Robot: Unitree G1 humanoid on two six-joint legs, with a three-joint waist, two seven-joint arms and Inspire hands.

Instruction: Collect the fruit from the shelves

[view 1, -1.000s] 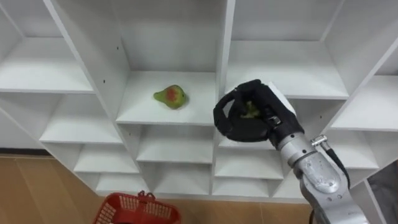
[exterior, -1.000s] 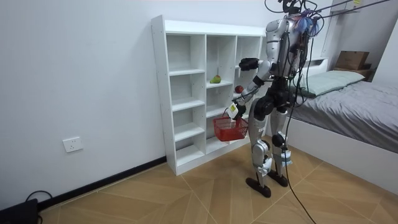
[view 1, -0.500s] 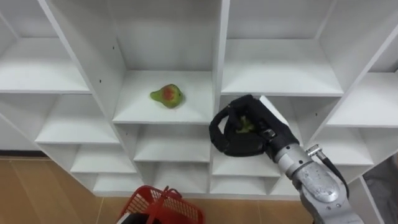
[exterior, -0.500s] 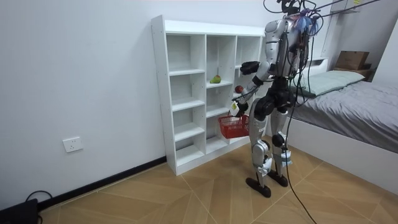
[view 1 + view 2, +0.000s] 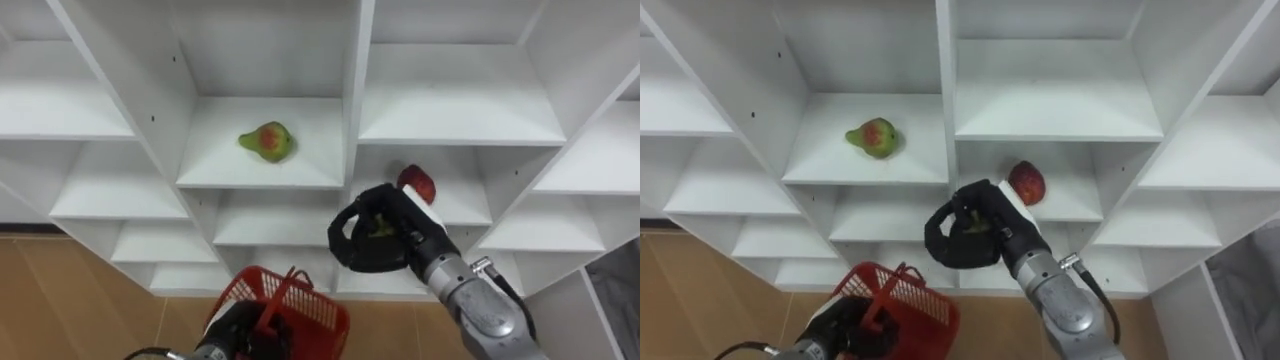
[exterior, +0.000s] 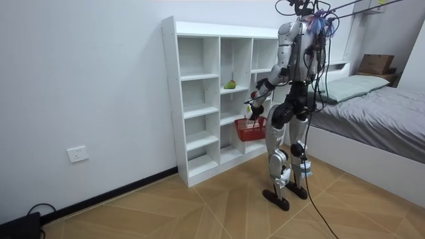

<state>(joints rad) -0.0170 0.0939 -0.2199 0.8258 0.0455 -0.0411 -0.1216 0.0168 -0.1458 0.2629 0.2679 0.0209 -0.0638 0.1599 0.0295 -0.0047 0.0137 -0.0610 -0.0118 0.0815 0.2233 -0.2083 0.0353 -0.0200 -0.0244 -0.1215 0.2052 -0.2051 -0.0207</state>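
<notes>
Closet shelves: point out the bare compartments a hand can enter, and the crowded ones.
Bare: the shelf above the apple and right of the pear; the left column's shelves; the shelf under the pear. Crowded: the apple's compartment, with the right hand closed on a green fruit in front, and the basket, held by the left hand, below.

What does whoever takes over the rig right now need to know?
Hands: right hand shut on a greenish fruit, in front of the closet; left hand shut on the handle of the red basket, raised at lower left.
Done: one fruit taken, not yet in the basket.
Left: drop it in, then fetch the pear and the red apple from their shelves.
</notes>
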